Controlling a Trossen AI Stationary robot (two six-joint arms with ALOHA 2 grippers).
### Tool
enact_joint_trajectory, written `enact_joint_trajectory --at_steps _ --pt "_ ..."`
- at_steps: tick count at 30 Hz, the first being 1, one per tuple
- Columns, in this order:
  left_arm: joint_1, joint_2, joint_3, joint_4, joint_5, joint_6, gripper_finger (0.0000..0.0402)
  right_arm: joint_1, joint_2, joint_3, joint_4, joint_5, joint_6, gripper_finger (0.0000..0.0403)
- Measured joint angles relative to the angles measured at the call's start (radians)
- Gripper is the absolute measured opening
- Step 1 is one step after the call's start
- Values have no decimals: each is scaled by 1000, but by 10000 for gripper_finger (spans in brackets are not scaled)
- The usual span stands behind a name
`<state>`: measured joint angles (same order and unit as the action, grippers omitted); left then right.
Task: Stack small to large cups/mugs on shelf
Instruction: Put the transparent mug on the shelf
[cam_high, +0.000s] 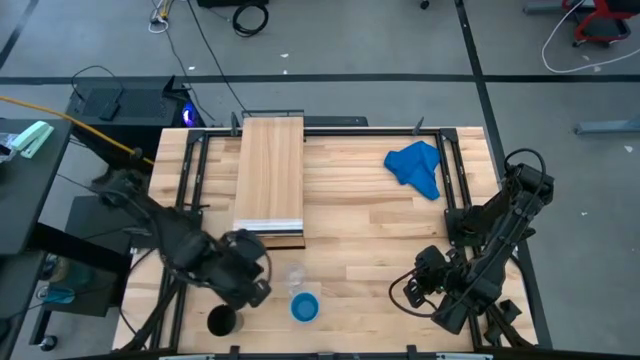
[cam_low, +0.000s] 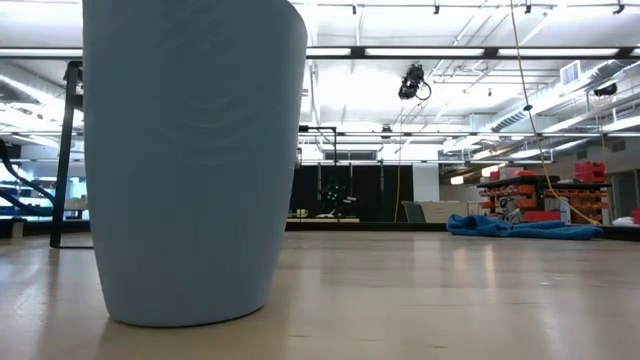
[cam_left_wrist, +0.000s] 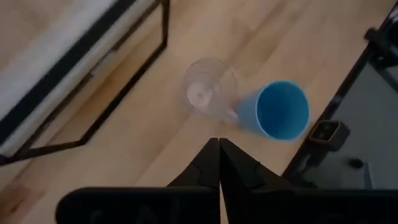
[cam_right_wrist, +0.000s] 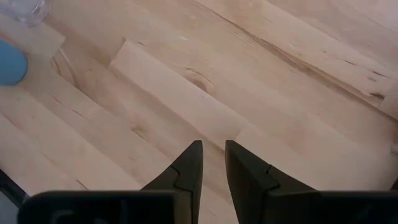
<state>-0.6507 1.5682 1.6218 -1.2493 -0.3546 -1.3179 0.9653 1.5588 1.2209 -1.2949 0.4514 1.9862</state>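
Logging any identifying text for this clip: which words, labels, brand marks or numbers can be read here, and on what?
None can be read in any view.
Blue cup: plain, no print.
Clear glass cup and black cup: no markings show.
Shelf: bare wood, no label.
Blue cloth: nothing printed.
Red items in the room behind: too small to tell.

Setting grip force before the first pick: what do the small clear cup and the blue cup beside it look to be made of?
The small clear round cup looks like glass or clear plastic: the wood grain shows through its wall, and which of the two I can't tell. The medium bright-blue cup looks like matte plastic or glazed ceramic: opaque, even colour, faint ripple texture on its wall in the low view.
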Motion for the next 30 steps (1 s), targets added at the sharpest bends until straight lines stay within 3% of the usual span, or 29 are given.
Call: enact_joint_trajectory --at_steps 13,30 --pt "152 180 24 1 169 -33 59 27 0 0 7 -42 12 75" --pt "207 358 23 41 248 -59 112 100 0 0 10 -41 108 75"
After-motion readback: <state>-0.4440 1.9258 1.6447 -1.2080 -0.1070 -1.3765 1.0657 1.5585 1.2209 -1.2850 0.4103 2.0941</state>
